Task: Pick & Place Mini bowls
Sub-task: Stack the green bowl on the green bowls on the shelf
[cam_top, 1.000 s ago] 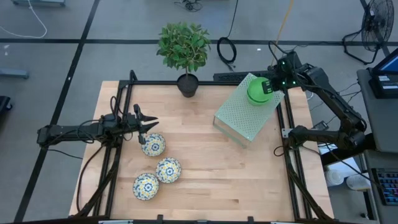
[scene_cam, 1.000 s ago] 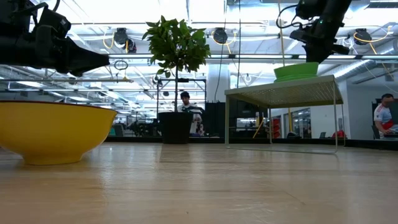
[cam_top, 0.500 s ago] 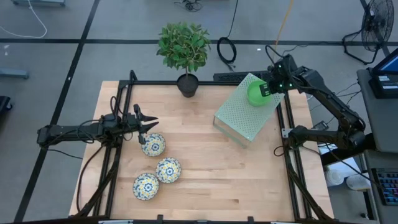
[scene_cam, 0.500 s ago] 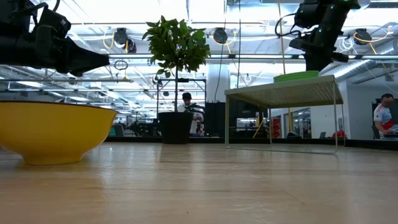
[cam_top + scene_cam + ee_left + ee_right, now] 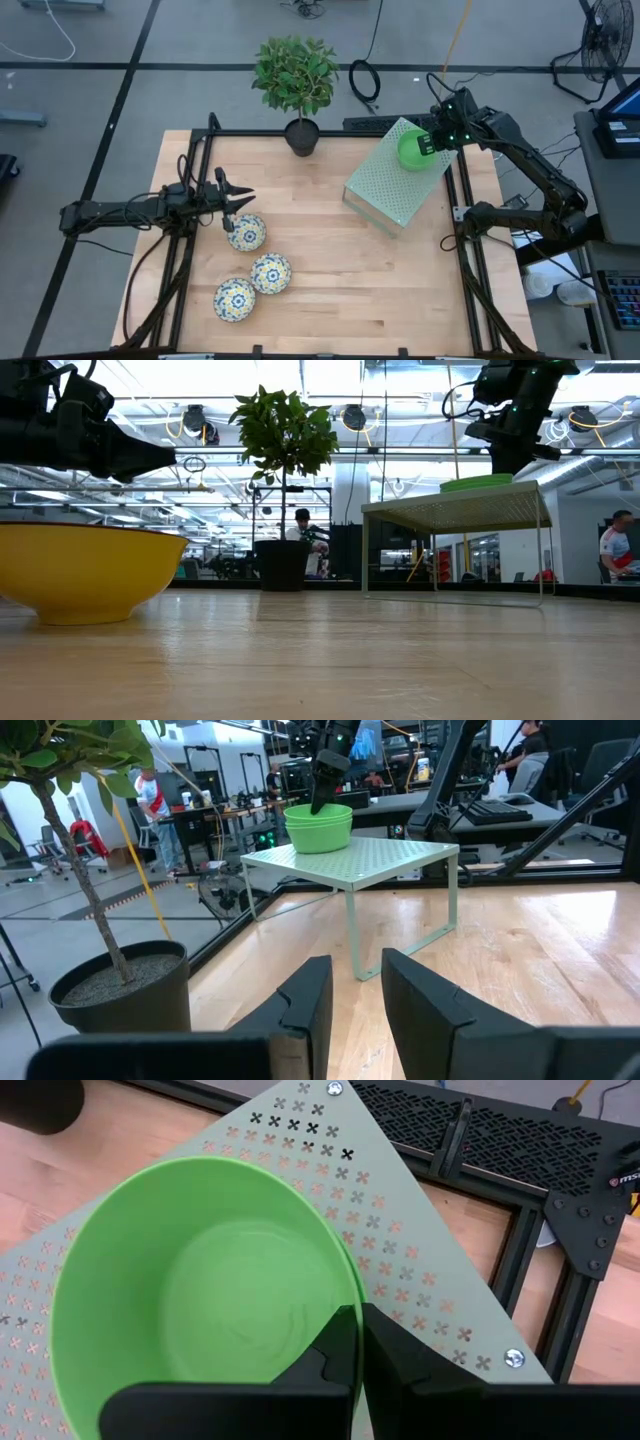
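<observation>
On the pale wooden table (image 5: 330, 270), three patterned mini bowls (image 5: 250, 272) sit near the front-left, the left gripper (image 5: 240, 197) hovering just beside the rearmost with fingers narrowly parted, holding nothing. Farther back, a pale green perforated shelf (image 5: 385, 190) carries a stack of green mini bowls (image 5: 410, 150), its rim pinched by the right gripper (image 5: 357, 1348). A potted plant (image 5: 297, 85) stands at the rear edge. Beyond, a workshop with a person (image 5: 298, 525).
</observation>
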Action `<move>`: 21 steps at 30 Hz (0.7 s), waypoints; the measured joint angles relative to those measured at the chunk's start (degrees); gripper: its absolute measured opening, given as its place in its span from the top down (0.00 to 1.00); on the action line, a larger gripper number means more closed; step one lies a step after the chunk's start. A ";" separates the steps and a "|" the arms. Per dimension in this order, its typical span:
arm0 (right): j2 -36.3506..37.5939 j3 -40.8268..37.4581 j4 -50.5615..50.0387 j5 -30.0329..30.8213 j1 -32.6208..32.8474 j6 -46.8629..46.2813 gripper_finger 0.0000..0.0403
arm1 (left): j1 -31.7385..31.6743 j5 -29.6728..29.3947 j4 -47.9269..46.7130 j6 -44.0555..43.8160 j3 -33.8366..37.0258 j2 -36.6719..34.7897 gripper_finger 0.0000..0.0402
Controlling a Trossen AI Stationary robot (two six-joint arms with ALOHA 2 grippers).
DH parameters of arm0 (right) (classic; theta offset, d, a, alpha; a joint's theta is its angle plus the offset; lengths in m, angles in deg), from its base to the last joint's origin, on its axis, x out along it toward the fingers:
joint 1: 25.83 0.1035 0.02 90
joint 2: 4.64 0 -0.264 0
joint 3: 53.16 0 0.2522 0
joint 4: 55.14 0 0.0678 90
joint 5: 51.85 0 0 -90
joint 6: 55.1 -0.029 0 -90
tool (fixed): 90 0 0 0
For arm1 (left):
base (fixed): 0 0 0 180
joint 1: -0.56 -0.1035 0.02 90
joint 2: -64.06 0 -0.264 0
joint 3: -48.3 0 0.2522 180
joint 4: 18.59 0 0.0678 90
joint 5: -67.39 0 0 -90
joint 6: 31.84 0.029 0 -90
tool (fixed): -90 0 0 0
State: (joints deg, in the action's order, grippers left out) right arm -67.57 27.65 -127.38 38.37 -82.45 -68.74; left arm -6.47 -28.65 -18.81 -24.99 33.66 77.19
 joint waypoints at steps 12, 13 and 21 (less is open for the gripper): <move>0.00 0.00 0.16 -0.03 0.00 -0.13 0.92 | 0.00 0.00 0.00 -0.02 0.00 0.00 0.77; 0.00 0.00 0.44 -0.03 0.00 -0.14 0.90 | -0.02 0.00 0.00 -0.02 0.00 0.00 0.77; 0.10 0.01 2.81 -0.25 0.00 -0.17 0.79 | 0.00 0.00 0.00 -0.02 0.00 0.00 0.77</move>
State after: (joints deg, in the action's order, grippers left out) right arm -67.48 27.66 -124.57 38.11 -82.45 -68.92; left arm -6.47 -28.65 -18.81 -25.01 33.66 77.19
